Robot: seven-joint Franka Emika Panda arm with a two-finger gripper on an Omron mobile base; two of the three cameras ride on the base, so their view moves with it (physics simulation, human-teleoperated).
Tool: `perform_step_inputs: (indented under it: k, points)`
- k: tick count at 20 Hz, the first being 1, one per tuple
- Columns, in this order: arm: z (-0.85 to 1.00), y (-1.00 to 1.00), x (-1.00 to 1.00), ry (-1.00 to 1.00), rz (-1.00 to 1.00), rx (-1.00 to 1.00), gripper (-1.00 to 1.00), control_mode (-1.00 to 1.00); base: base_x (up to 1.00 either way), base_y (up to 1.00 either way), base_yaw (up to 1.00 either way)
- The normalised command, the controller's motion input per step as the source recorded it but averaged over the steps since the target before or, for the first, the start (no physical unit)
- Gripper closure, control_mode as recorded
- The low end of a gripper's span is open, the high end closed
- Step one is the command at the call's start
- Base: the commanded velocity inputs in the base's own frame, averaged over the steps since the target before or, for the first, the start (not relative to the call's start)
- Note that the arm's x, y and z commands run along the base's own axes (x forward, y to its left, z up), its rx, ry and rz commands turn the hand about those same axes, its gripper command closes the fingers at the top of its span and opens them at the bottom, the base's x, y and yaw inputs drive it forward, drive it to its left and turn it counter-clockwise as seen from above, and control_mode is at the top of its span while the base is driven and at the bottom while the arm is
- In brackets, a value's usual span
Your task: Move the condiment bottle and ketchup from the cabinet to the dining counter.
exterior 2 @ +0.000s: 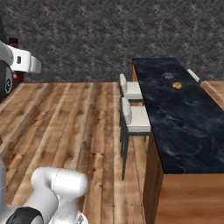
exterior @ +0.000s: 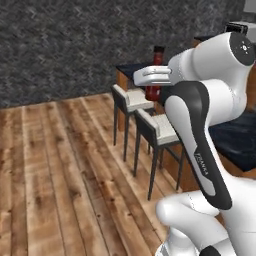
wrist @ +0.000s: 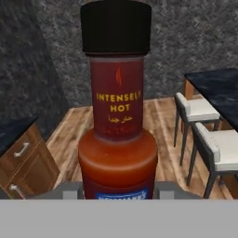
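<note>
My gripper (wrist: 118,193) is shut on the condiment bottle (wrist: 117,116), a dark brown-red bottle with a narrow neck, a black cap and an "Intensely Hot" label. It stands upright between the fingers. In the left base view the bottle (exterior: 158,55) rises above the white hand (exterior: 152,75), in the air in front of the far end of the dining counter (exterior: 131,67). The right base view has the hand (exterior 2: 26,62) at the far left, well left of the long black dining counter (exterior 2: 183,113). The ketchup and the cabinet are out of view.
Two white-seated bar stools (exterior 2: 131,89) (exterior 2: 136,120) stand along the counter's left side over the wooden floor. A small orange thing (exterior 2: 176,85) lies on the countertop. A low drawer cabinet (wrist: 23,162) shows at the hand view's lower left. A grey herringbone wall is behind.
</note>
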Motion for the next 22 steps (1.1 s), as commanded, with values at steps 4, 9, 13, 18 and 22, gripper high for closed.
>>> perform_step_inputs:
  k: [4,9,13,18,22]
  points:
    - [0.0,0.0,0.0,0.0,0.0,0.0,1.0,1.0,0.28,-0.43,-0.4]
    - [0.0,0.0,0.0,0.0,0.0,0.0,1.0,1.0,0.37,-0.34,-0.38]
    - [0.0,0.0,0.0,0.0,0.0,0.0,1.0,1.0,0.76,0.09,-0.2]
    - [0.0,0.0,0.0,0.0,0.0,0.0,1.0,1.0,0.83,0.17,-0.12]
    - [0.0,0.0,0.0,0.0,0.0,0.0,1.0,1.0,0.65,0.05,-0.11]
